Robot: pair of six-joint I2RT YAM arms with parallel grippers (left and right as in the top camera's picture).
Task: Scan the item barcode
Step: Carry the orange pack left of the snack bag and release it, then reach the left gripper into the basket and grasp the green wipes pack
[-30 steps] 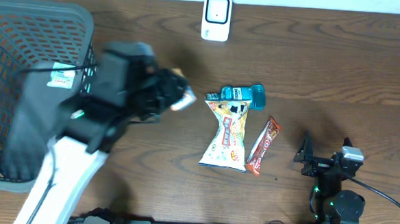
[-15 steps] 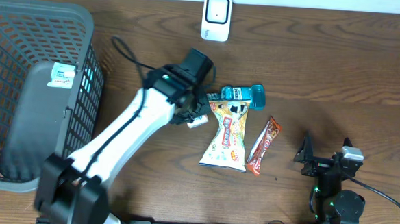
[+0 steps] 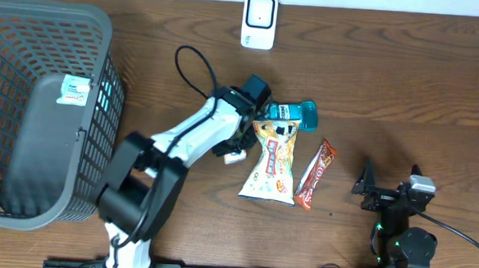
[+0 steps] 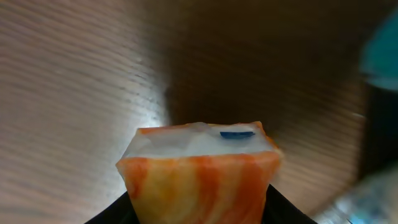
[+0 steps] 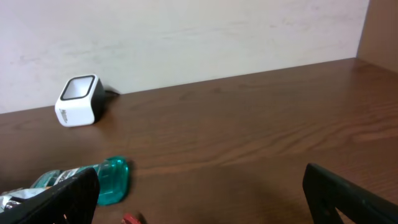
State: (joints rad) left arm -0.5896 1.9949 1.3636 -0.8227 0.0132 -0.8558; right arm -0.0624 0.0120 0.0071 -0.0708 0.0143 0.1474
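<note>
The left wrist view is filled by an orange-and-white packet (image 4: 199,168), and my left gripper (image 4: 199,214) is shut on it, the dark jaws pressing both its sides. From overhead, the left gripper (image 3: 240,144) sits low over the table just left of a snack bag (image 3: 272,162), with the packet's white end (image 3: 236,157) poking out. No barcode shows on the packet. The white scanner (image 3: 259,21) stands at the far edge and also shows as a white scanner (image 5: 79,99) in the right wrist view. My right gripper (image 3: 370,190) rests open and empty at the front right.
A teal bottle (image 3: 291,114) lies above the snack bag, and a red-brown bar (image 3: 316,173) lies to its right. A grey mesh basket (image 3: 32,25) with a small white packet in it takes up the left side. The left arm's cable (image 3: 190,62) loops above it.
The left arm has swung right from beside the basket to the snack bag's left edge, carrying the packet. The right arm has not moved.
</note>
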